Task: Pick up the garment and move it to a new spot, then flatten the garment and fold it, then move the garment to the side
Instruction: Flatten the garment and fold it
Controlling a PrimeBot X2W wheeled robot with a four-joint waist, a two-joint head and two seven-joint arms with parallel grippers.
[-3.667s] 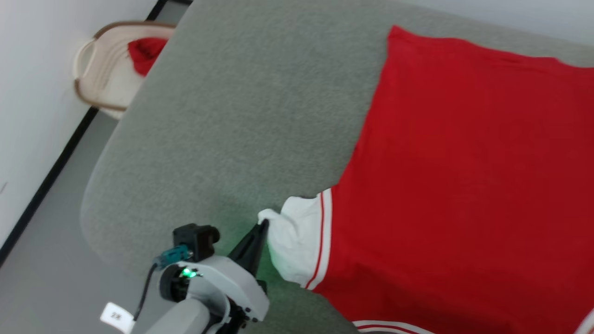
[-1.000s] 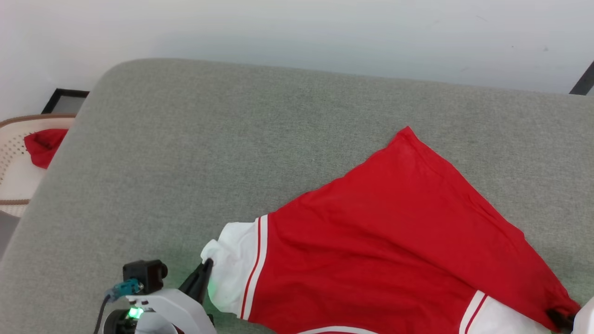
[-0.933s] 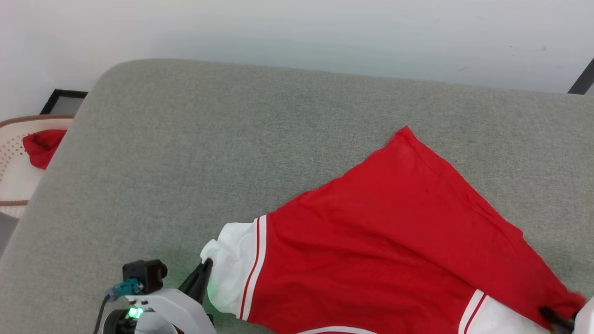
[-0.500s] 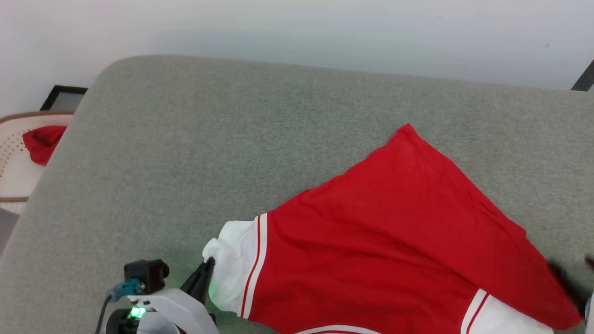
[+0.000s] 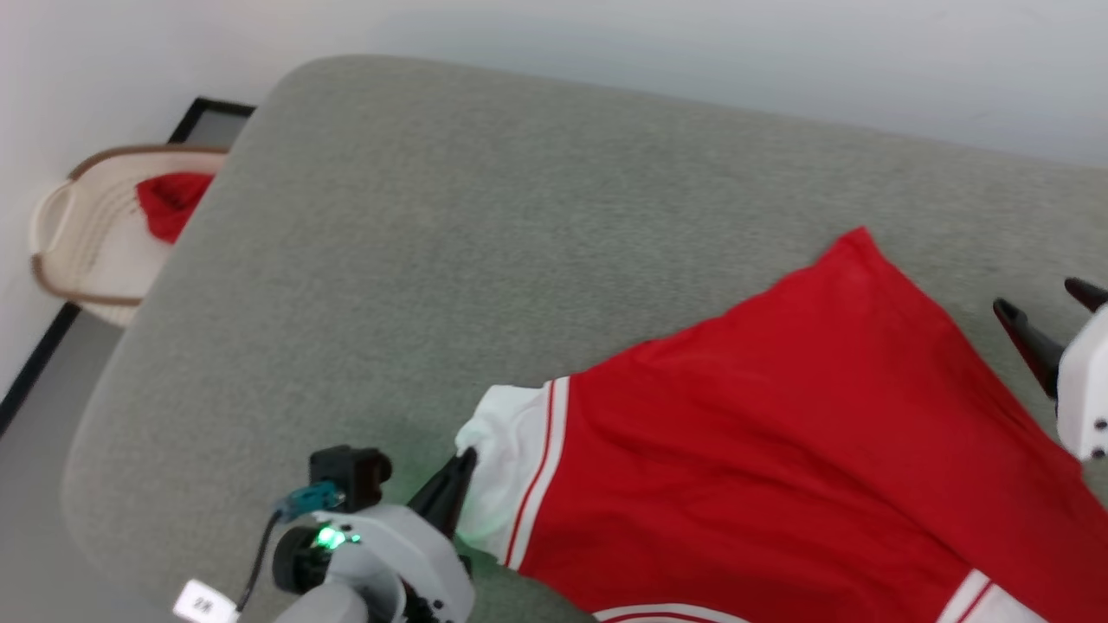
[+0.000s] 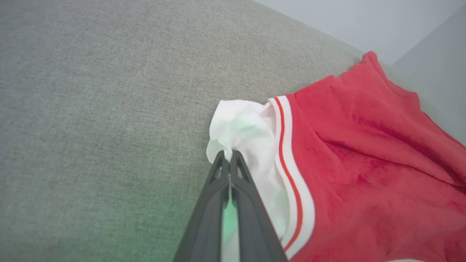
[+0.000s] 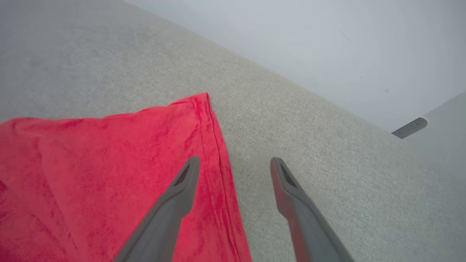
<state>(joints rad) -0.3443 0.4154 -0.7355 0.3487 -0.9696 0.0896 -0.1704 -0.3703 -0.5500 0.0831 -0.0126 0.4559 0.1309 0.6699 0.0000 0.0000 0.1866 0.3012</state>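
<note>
The left pincer [image 6: 228, 155] is closed tight on the garment [image 5: 779, 450]. Its two dark fingers are pressed together, and a bunched edge of the white sleeve [image 6: 247, 127] is caught at their tips. From these tips the sleeve goes forward and to the right in the left wrist view. Next comes the red-and-white striped trim [image 6: 287, 145], and after it the large red body of the garment. The garment lies on the grey cushion [image 5: 433, 260] with some soft wrinkles in the red cloth beside the trim. To the left of this pincer and ahead of it, the cushion is bare.

The right pincer [image 7: 235, 160] stands wide open and holds nothing. In the right wrist view its left finger is over the red cloth close to the hem, and its right finger is over the bare cushion, so the hem runs between the two fingers. The pointed corner of the garment lies ahead of the fingertips, a little to the left. I cannot tell if the fingers touch the cloth.

Well apart from the left pincer, ahead and to its left in the head view, a pale basket [image 5: 78, 242] stands beside the cushion against the wall [image 5: 606, 35]. A small red cloth [image 5: 169, 203] lies inside it.
</note>
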